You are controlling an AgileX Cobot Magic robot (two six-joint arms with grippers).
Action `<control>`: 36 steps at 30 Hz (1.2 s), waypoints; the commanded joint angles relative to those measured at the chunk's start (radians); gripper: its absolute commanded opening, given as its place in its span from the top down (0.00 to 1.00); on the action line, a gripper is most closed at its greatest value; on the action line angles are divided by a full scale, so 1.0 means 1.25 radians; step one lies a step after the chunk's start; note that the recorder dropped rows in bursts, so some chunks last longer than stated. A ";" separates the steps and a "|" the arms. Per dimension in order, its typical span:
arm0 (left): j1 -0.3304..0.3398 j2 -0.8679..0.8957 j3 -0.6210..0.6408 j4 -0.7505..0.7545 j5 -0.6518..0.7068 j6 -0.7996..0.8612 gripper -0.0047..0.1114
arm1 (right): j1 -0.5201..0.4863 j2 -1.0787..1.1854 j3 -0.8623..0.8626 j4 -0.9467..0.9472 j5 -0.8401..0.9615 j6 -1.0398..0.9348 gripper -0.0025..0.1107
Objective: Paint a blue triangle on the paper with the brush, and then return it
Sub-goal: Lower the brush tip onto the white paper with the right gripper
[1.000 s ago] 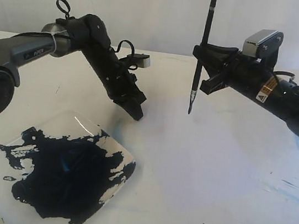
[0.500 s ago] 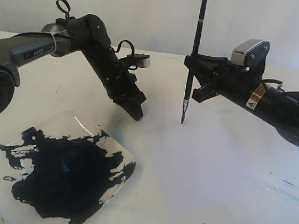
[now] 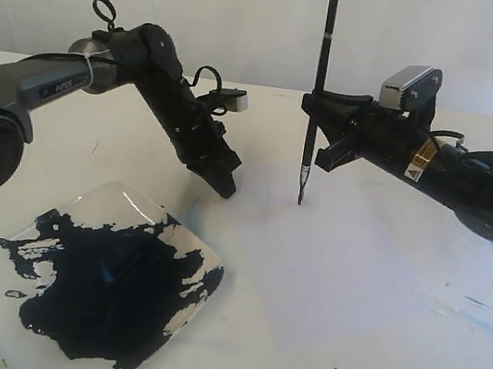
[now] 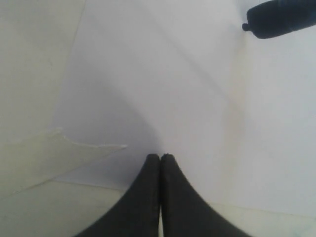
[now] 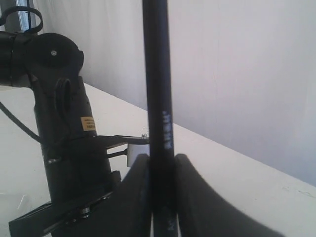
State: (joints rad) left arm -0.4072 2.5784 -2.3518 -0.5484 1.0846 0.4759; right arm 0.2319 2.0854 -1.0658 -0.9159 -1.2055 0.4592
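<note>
1. The grey section of the left arm [image 3: 21, 87] carries short white lettering [image 3: 61, 85], seen in the exterior view. It is too blurred to spell out.
2. The right arm [image 3: 467, 183] bears a small yellow-and-orange label [image 3: 423, 156]. Its print is too small to read.
3. In the right wrist view, a yellow sticker [image 5: 87, 123] with dark print sits on the left arm, unreadable.
4. The brush [image 5: 157, 74] has pale characters [image 5: 165, 131] running along its black handle, too blurred to make out.
</note>
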 commanded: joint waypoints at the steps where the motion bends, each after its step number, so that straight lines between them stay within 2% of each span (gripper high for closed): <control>1: -0.003 -0.002 0.000 0.015 0.006 -0.005 0.96 | 0.000 0.000 -0.007 0.000 -0.012 0.019 0.98; 12: -0.003 -0.002 0.000 0.015 0.006 -0.005 0.96 | 0.000 0.000 -0.007 -0.023 -0.012 0.034 0.98; 23: -0.003 -0.002 0.000 0.015 0.006 -0.005 0.96 | 0.000 0.000 -0.007 0.069 -0.012 0.025 0.98; 36: -0.003 -0.002 0.000 0.015 0.003 -0.005 0.96 | 0.000 0.001 -0.007 0.056 -0.012 0.024 0.98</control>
State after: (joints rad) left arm -0.4072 2.5784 -2.3518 -0.5466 1.0846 0.4759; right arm 0.2319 2.0854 -1.0658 -0.8441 -1.2055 0.4957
